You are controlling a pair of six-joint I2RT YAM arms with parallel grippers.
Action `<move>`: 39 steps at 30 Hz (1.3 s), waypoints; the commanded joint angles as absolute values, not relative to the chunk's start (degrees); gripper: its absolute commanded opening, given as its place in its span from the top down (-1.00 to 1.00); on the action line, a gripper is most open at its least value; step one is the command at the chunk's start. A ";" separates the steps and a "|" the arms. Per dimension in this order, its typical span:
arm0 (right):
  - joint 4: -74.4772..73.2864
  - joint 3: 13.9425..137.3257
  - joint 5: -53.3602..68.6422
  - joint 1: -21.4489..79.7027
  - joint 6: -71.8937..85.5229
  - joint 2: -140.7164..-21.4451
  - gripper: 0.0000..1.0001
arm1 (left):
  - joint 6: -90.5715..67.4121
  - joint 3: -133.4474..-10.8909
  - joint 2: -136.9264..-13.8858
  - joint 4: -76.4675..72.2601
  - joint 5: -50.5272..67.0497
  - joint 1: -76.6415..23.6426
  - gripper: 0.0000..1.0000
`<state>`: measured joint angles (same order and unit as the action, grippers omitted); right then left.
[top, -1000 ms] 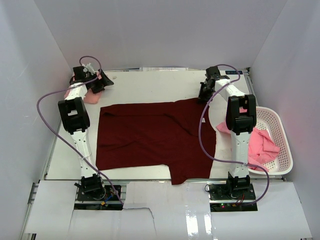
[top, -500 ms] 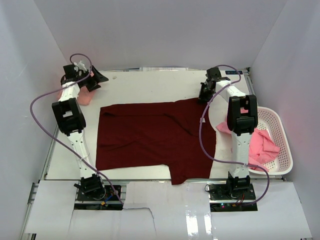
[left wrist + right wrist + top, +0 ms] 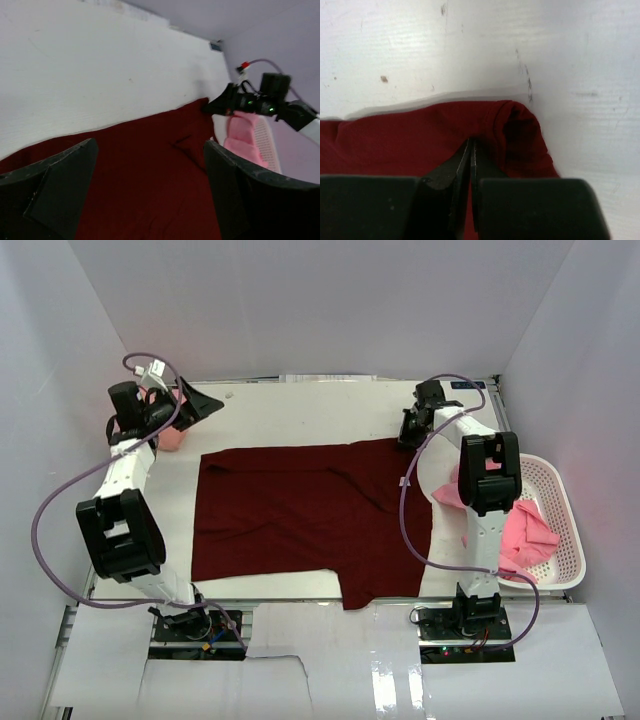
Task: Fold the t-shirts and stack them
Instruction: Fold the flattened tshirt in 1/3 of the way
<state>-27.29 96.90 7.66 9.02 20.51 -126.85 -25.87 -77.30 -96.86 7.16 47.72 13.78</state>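
Centrally, maroon t-shirt, right gripper pinching far edge

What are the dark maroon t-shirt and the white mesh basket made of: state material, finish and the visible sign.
Dark maroon t-shirt: seemingly soft matte knit cloth, perhaps cotton; it lies limp, wrinkled, with a rolled edge. White mesh basket: probably rigid moulded plastic, glossy; regular lattice wall, smooth rim.

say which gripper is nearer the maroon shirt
Right. The right gripper is shut on the maroon shirt at its far right corner; the left gripper hangs open off its far left corner.
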 commanded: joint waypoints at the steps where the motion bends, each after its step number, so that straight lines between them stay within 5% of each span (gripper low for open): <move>1: -28.05 91.94 7.12 9.23 20.21 -123.15 0.78 | -35.56 -62.90 -93.69 -9.45 56.66 18.27 -0.96; 8: -23.20 85.78 9.40 9.49 19.25 -112.60 0.09 | -71.20 -49.25 -97.12 -50.65 69.17 24.61 -0.96; 12: -22.07 83.59 10.19 9.75 18.37 -107.51 -0.20 | -71.30 -46.50 -92.92 -58.27 68.30 25.49 -0.96; 15: -20.40 81.83 11.16 9.84 17.76 -105.39 -0.63 | -69.17 -44.48 -87.29 -60.10 65.92 25.58 -0.96; 18: -20.56 81.56 13.27 10.02 17.58 -105.12 -0.71 | -82.28 -41.14 -88.67 -87.81 65.66 25.58 -0.96; 31: -26.36 77.43 16.35 18.54 12.66 -100.90 -0.65 | -98.59 -43.33 -92.54 -88.68 67.14 25.31 -0.96; 39: -27.43 74.36 16.96 21.53 10.55 -103.27 -0.46 | -85.62 -41.84 -86.14 -79.31 66.88 24.96 -0.96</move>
<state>-26.83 75.61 16.10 21.47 12.45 -103.11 -92.09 -41.91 -91.74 -75.02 66.94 25.32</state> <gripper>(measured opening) 0.735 0.977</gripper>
